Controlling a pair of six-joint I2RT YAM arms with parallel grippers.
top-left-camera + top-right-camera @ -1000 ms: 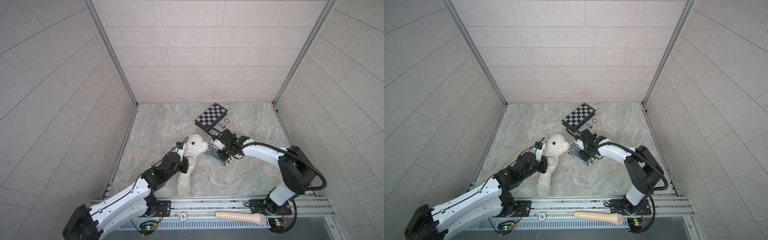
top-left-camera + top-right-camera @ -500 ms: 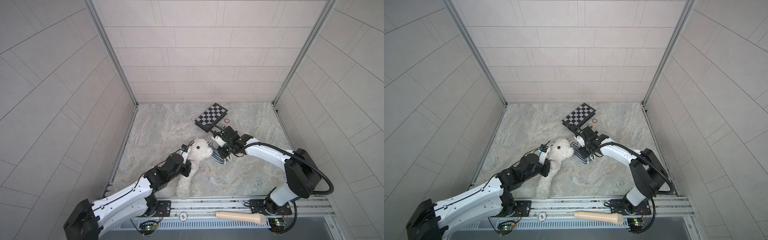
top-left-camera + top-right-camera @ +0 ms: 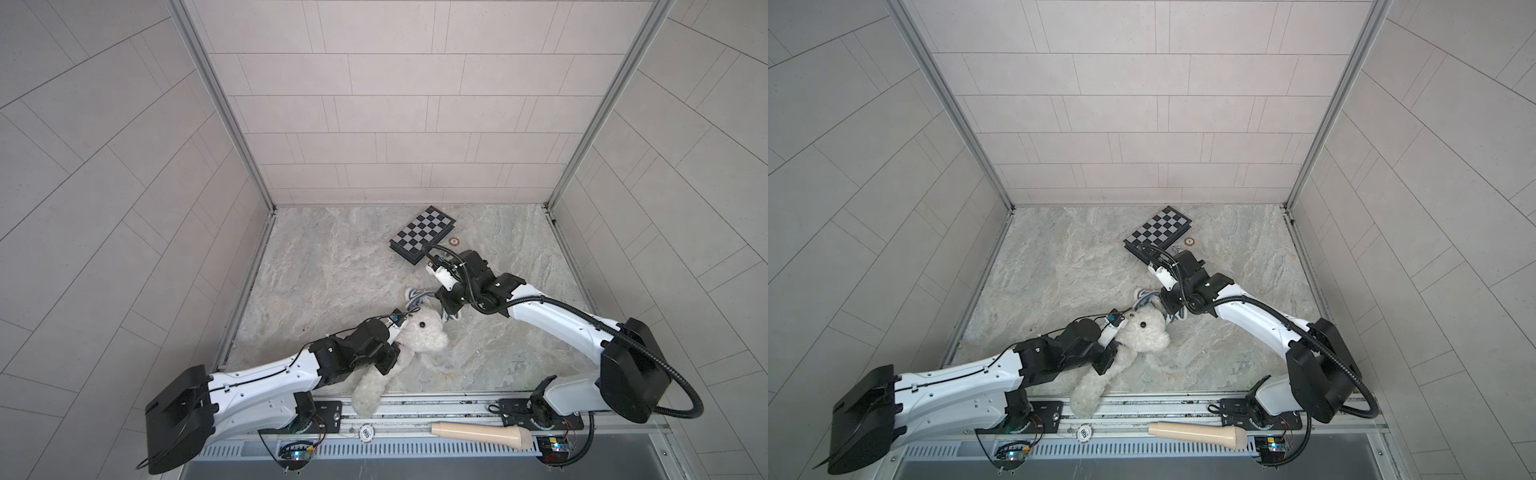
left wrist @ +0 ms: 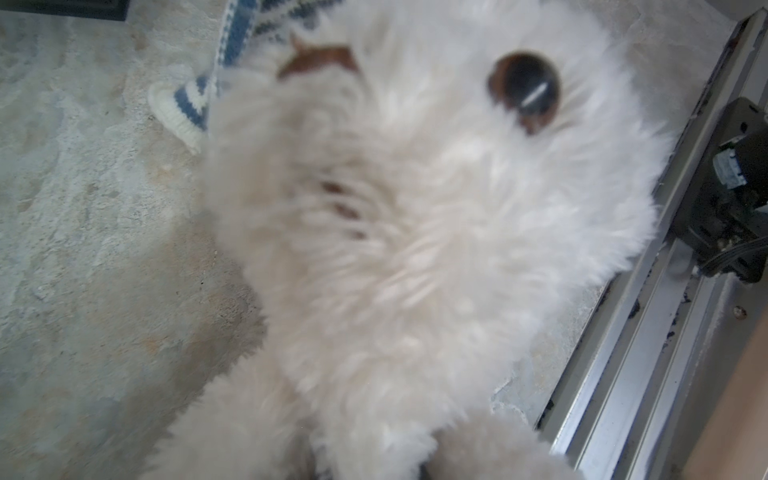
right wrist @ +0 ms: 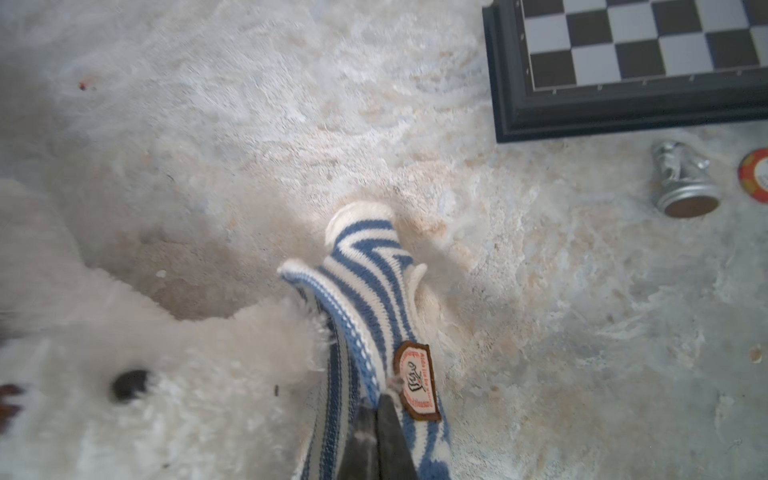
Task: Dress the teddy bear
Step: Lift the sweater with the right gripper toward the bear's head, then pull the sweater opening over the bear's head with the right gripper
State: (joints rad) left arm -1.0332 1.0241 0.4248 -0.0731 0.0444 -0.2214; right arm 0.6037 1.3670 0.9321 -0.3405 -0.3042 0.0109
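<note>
Top views look down from high; both close wrist views share the teddy bear point(image 4: 415, 257).

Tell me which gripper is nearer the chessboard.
Right. The right gripper, shut on the striped shirt, is close to the chessboard; the left gripper, holding the teddy bear, is farther away.

bright even light, soft shadows, wide-angle bending in both top views, teddy bear point(image 4: 415, 257) blurred close up.
</note>
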